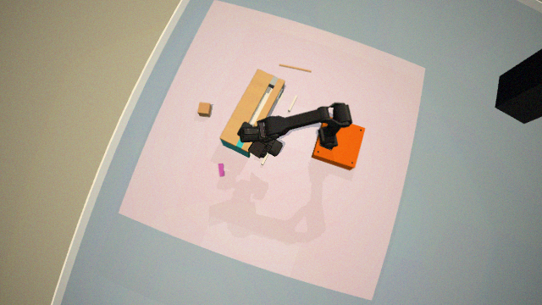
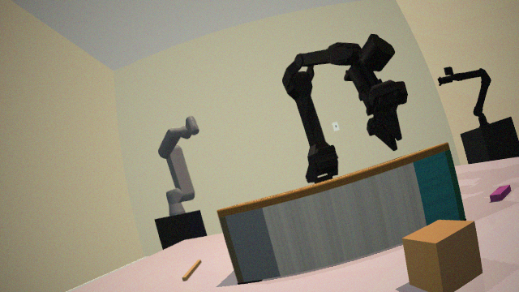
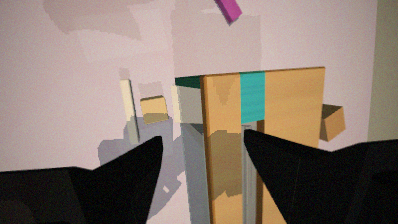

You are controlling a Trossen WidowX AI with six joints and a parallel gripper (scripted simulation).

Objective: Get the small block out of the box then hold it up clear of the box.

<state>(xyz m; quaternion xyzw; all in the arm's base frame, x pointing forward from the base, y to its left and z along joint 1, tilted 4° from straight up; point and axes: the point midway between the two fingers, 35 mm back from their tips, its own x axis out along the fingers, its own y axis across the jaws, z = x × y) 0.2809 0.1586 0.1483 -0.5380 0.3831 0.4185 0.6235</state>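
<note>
The small tan block lies on the table, outside the box, between the box's open-slotted side and a cream strip. The gripper hides it in the top view. The wooden-topped box stands upright, with a teal end panel and a long slot in its top. My gripper is open and empty, above the table and higher than the box top. In the wrist view the block appears beyond the left fingertip, while the box's near edge lies between the fingers.
A cream strip lies beside the block, another cream strip farther along. A brown cube, a magenta piece and a thin wooden stick lie around the box.
</note>
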